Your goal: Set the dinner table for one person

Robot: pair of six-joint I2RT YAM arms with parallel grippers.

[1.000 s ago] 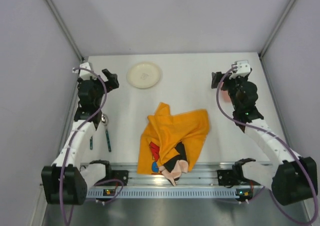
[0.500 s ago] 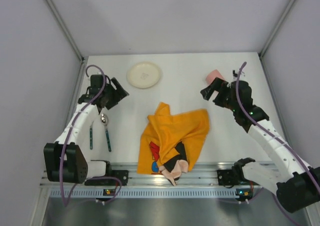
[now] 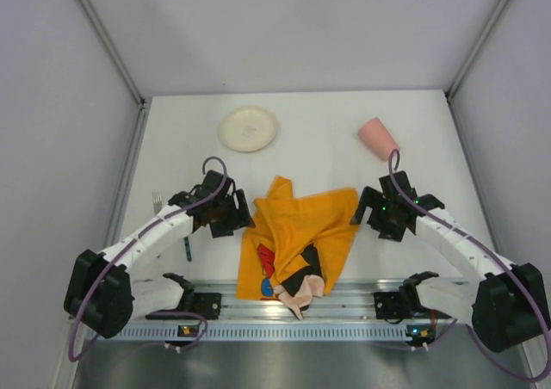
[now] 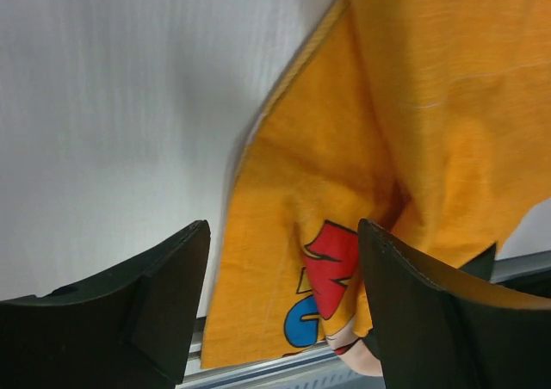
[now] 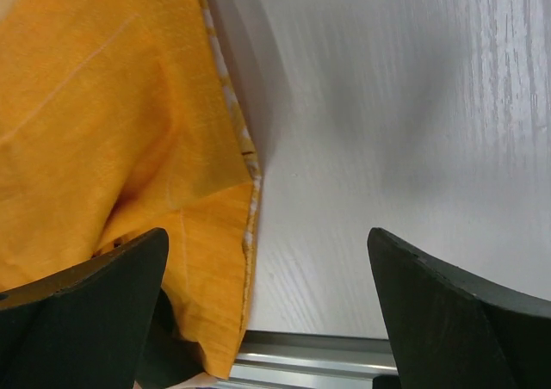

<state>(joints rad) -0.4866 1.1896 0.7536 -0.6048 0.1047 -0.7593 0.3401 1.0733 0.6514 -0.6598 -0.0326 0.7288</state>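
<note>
The white dinner table point(image 3: 318, 139) carries a crumpled orange cartoon cloth mat point(image 3: 297, 234) at the near middle, with one corner hanging over the front rail. My left gripper point(image 3: 236, 214) is open, low at the mat's left edge. In the left wrist view the mat point(image 4: 379, 148) lies between and beyond the open gripper point(image 4: 284, 311). My right gripper point(image 3: 370, 210) is open at the mat's right edge. In the right wrist view the mat's hem point(image 5: 129, 148) sits by the left finger of the open gripper point(image 5: 267, 311). Neither holds anything.
A cream plate point(image 3: 248, 128) sits at the back left. A pink cup point(image 3: 377, 138) lies on its side at the back right. Fork tines point(image 3: 156, 198) and a green utensil handle point(image 3: 187, 250) show by my left arm, which partly hides them. The metal rail point(image 3: 344, 299) runs along the front edge.
Both arms swung from the back of the table down and inward to the mat's two sides. The pink cup came into view. The left arm now covers the spoon.
</note>
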